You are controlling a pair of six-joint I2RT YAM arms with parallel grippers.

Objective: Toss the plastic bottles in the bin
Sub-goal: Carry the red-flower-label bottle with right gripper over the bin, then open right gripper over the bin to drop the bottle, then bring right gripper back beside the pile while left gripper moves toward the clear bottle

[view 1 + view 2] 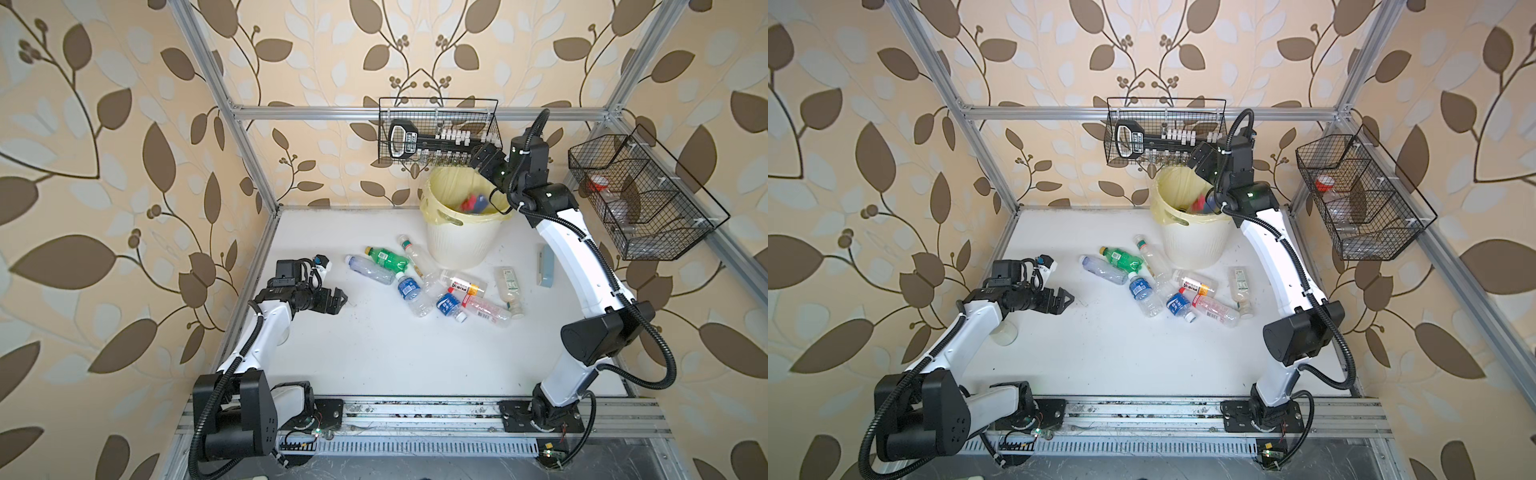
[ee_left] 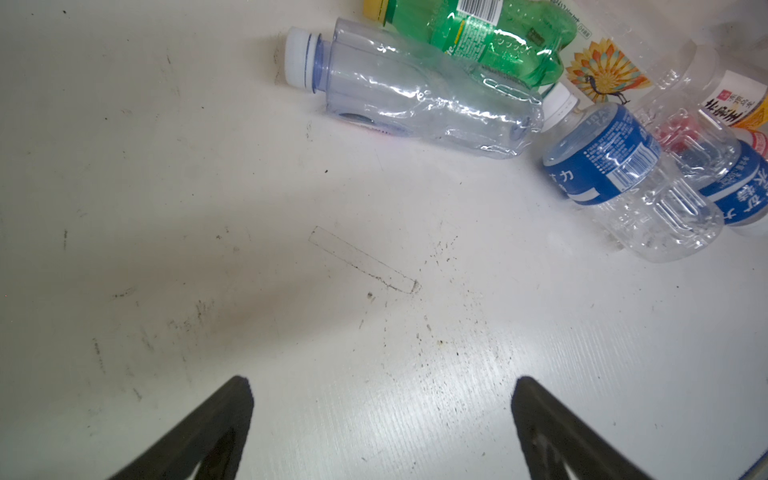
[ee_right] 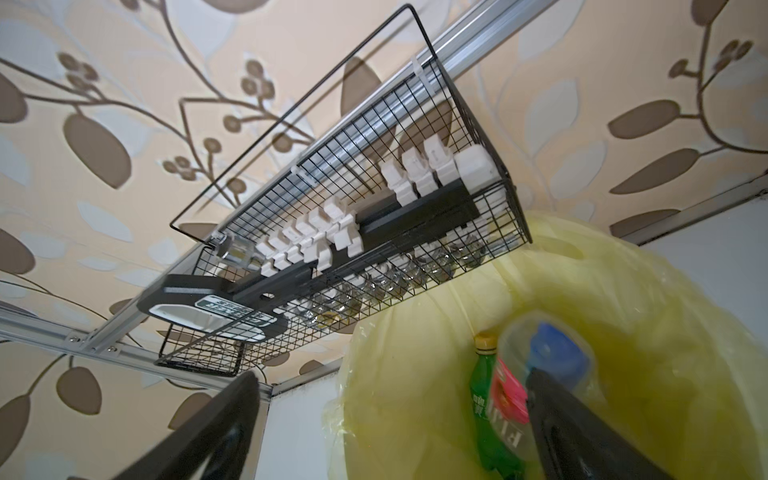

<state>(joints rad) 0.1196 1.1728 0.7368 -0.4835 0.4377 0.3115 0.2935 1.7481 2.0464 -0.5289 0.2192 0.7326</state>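
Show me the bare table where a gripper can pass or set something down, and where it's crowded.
Widest free patch: the table between the plastic bottles and the front rail. Another: the back corner left of the bin, behind the green bottle. Crowded: the bottles touch and overlap just in front of the bin.

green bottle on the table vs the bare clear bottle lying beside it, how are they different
The green bottle is tinted green with a yellow cap; the clear bottle is colourless with a white cap. The green bottle wears a barcode label; the clear bottle shows mostly bare plastic. The clear bottle looks more crumpled than the green bottle. Both lie capped on their sides on the table.
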